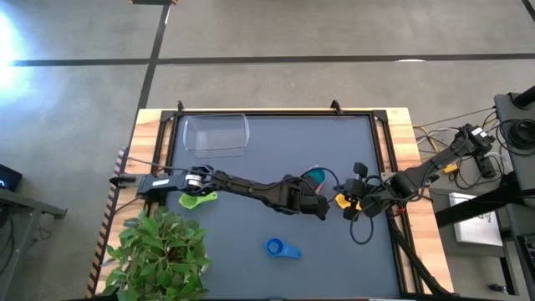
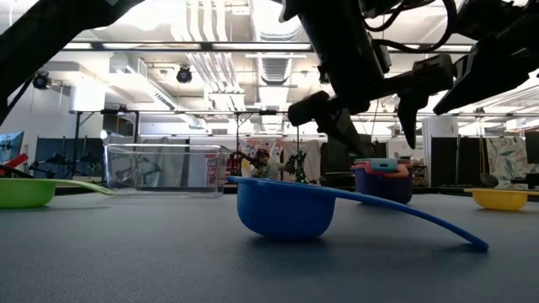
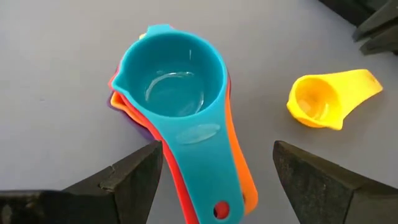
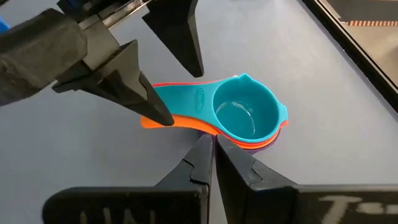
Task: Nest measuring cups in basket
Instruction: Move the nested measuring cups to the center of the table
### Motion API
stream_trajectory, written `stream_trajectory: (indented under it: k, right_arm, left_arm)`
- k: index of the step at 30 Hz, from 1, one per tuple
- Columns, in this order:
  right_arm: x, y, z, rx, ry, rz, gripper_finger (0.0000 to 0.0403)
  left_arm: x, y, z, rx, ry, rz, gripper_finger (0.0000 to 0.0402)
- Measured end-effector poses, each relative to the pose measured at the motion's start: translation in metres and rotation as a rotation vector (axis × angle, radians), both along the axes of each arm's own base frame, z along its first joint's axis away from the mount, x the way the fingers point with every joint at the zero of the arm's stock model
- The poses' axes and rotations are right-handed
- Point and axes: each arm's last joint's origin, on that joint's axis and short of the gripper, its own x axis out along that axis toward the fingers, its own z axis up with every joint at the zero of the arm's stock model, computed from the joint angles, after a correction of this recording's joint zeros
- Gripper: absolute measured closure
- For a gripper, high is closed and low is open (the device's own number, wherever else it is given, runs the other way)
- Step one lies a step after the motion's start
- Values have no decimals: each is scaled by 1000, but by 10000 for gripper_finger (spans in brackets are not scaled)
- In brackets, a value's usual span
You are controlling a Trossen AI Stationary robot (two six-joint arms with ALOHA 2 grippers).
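Evidently teal cup (image 3: 171, 81) tops the stack, handle toward open left gripper (image 3: 214, 174).

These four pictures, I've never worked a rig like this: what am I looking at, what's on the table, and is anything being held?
Two dark robot arms work at one table. The high view looks straight down; the low view looks level across the tabletop; each wrist view looks forward past that arm's own fingers.

The left tool is open, its fingers either side of the handles of a nested stack: the teal cup on top, with red, orange and purple cups under it. It holds nothing yet. The right tool is shut and empty, just beside that stack.

Loose on the mat lie a yellow cup, a blue cup and a green cup. The clear basket sits at the far left, apparently empty. A potted plant stands on the near left corner.
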Motion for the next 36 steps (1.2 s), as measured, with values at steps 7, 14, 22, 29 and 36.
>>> stream_trajectory:
  k: [7, 14, 22, 29, 36]
  right_arm:
    - [0, 0, 0, 0, 0, -1, 394]
    - [0, 0, 0, 0, 0, -1, 394]
    - [0, 0, 0, 6, -2, -6, 394]
    - [0, 0, 0, 5, -2, -6, 394]
    - [0, 0, 0, 5, -2, -6, 394]
  left_arm:
    - [2, -3, -1, 2, -30, -11, 114]
    - [1, -5, -11, 1, -28, -9, 114]
    - [-2, -4, -21, -8, -18, 7, 114]
    - [-2, -3, -17, 27, -2, 6, 114]
    - [-3, -3, -6, 64, 36, -11, 114]
